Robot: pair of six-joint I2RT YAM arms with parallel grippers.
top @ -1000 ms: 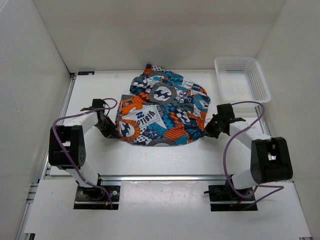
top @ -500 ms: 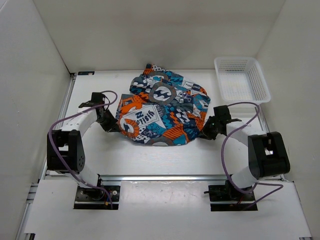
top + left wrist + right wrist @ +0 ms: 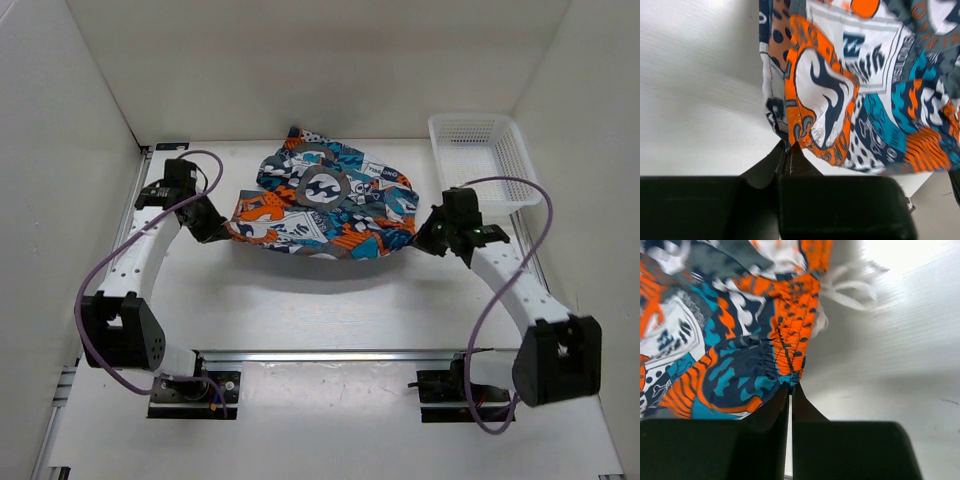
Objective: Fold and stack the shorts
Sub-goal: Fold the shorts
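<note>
Shorts [image 3: 325, 210] mid-table [image 3: 300, 310], near edge raised, likely for folding over. Left gripper [image 3: 222, 231] pinched tight on left corner, right gripper [image 3: 422, 243] clamped on waistband edge, fabric sagging between them.

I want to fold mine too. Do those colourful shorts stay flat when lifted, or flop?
Probably floppy: the shorts droop between the left gripper and the right gripper. Likely light too: two small edge pinches hold them up.
</note>
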